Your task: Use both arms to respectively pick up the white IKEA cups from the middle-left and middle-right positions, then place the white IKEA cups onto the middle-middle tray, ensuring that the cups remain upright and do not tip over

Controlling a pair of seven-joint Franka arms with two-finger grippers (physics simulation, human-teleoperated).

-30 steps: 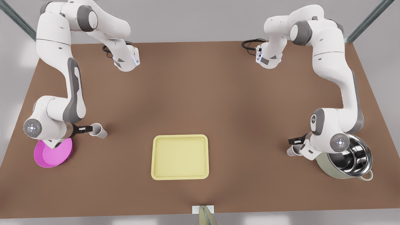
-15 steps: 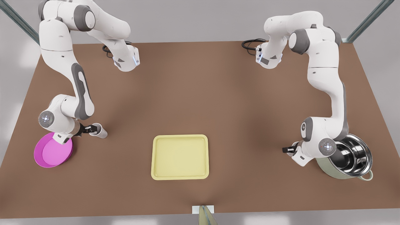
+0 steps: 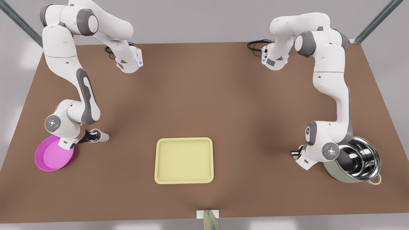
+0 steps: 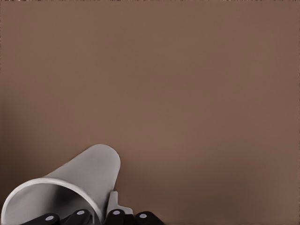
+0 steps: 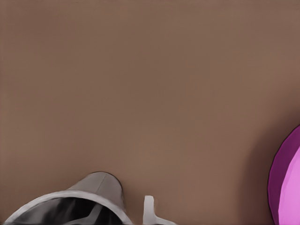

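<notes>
Rim pinch: right hand on one cup, left hand on other cup; both mouth-up, axes vertical.

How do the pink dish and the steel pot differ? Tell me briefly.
The dish is matte magenta; the pot is shiny steel inside. The dish is shallow; the pot is deep, with a side handle. The dish sits at the front view's left, the pot at its right. Both are round, open-topped and on the brown table.
</notes>
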